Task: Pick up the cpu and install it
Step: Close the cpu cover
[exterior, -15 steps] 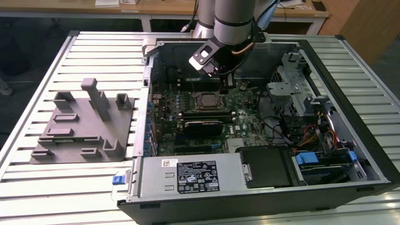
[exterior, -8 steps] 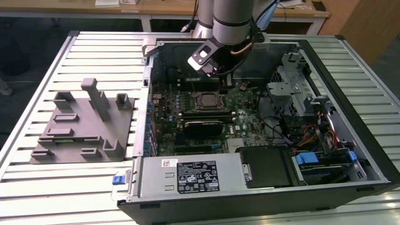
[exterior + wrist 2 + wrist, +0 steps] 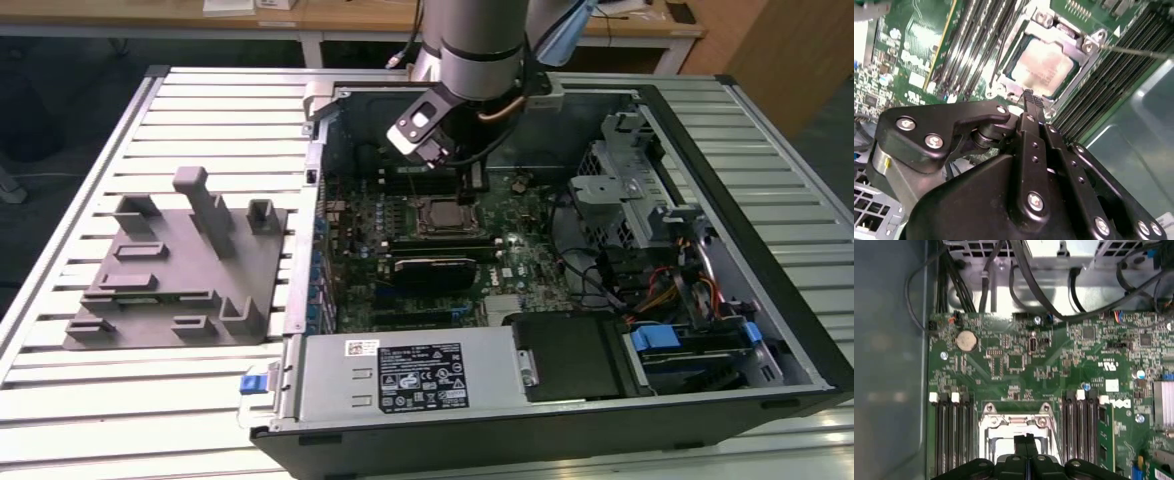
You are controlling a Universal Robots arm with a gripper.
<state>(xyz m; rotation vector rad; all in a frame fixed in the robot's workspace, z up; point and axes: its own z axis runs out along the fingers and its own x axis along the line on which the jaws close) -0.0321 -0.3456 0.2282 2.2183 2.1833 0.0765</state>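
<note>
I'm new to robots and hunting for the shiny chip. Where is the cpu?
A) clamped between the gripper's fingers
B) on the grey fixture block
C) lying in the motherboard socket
C: in the second wrist view the cpu lies flat inside the socket frame, just beyond the gripper.

The exterior view looks down from high and fairly far over the slatted tabletop and the whole open computer case, facing my arm. Both wrist views ride close above the motherboard. They share the socket and my tool, the second seemingly nearer and tilted.
</note>
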